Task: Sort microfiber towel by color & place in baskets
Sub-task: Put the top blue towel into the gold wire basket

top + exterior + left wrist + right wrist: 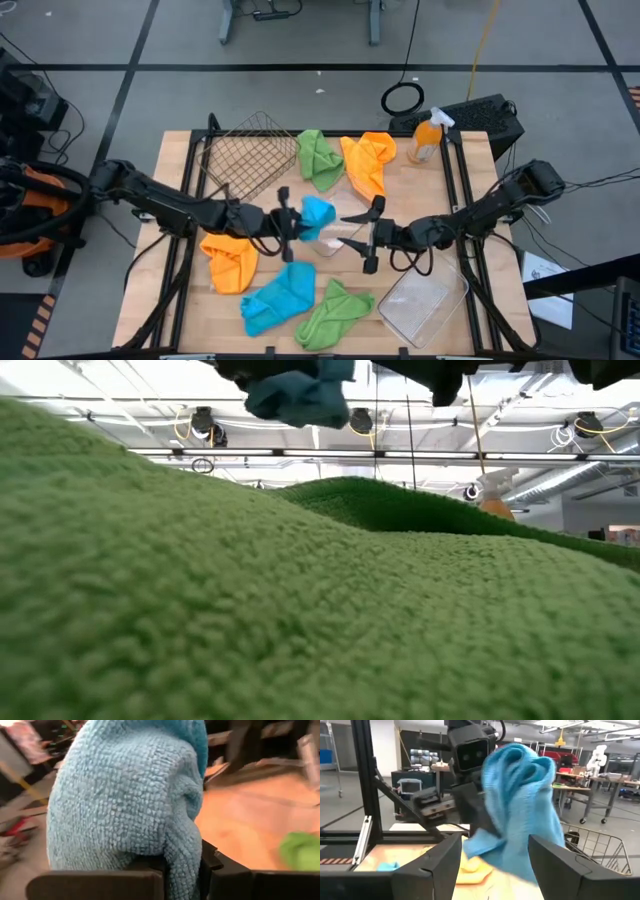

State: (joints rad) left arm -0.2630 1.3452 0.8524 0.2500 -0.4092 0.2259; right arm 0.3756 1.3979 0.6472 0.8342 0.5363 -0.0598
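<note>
A bright blue microfiber towel (pixel 318 214) hangs bunched above the table's middle, with my left gripper (pixel 292 222) shut on it. My right gripper (pixel 362 238) stands open just right of it, both fingers pointing at the towel (pixel 520 805); I cannot tell if they touch it. On the table lie a second blue towel (pixel 280 300), two green ones (pixel 318 157) (pixel 335 315) and two orange ones (pixel 368 160) (pixel 230 262). The wire basket (pixel 250 155) sits far left. One clear tray (pixel 420 300) sits near right. My left gripper pinches a bunched fold of the blue towel (pixel 180 862) between its two fingers (pixel 100 885). The fingers come nearly level from the table's left. The towel bulges out beyond the fingertips in several layers, lifted clear of the table.
An orange spray bottle (pixel 428 138) stands at the far right by a dark box. Something clear (pixel 335 243) lies under the two grippers. In the low view the near green towel (pixel 300 610) fills the foreground. Black frame rails run along both table sides.
</note>
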